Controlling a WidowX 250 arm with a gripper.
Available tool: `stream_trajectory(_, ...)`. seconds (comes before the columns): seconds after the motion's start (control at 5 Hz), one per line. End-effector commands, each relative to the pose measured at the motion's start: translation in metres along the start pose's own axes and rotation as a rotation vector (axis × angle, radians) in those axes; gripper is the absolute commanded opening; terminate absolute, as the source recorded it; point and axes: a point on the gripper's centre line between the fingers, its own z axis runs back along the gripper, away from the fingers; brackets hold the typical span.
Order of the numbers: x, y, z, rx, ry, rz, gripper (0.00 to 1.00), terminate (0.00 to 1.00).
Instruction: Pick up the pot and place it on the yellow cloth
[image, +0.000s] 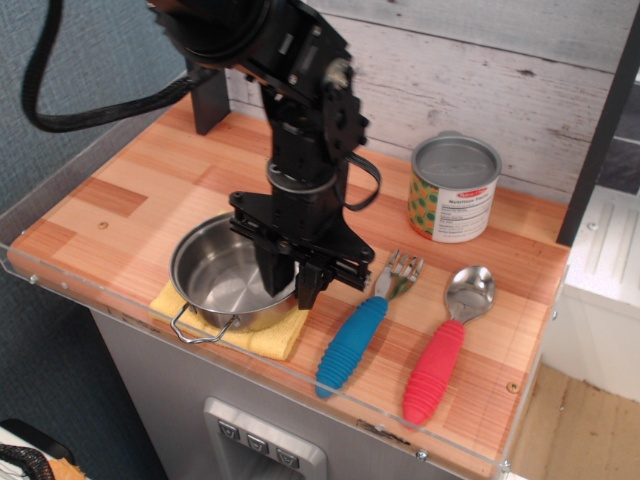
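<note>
The shiny steel pot (222, 280) rests on the yellow cloth (268, 337) near the table's front edge; one wire handle sticks out at the front left. The cloth shows only at its front, left and right edges from under the pot. My black gripper (290, 285) hangs over the pot's right rim, pointing down. Its jaws stand apart, one finger inside the pot and one outside the rim, and they hold nothing.
A tin can (454, 187) with a yellow-green label stands at the back right. A blue-handled fork (355, 340) and a red-handled spoon (440, 360) lie right of the pot. A black post (210, 95) stands at the back left. A clear acrylic lip edges the table front.
</note>
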Motion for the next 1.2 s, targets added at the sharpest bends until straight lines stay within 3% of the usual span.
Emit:
stream_trajectory(0.0, 0.011, 0.01, 0.032, -0.039, -0.098, 0.024, 1.0, 0.0)
stream_trajectory(0.2, 0.012, 0.013, 0.045, -0.032, -0.14, 0.032, 1.0, 0.0)
stream_trajectory(0.6, 0.027, 0.031, 0.064, 0.035, -0.161, 0.001, 1.0, 0.0)
stream_trajectory(1.0, 0.042, 0.076, 0.071, 0.049, -0.178, 0.083, 1.0, 0.0)
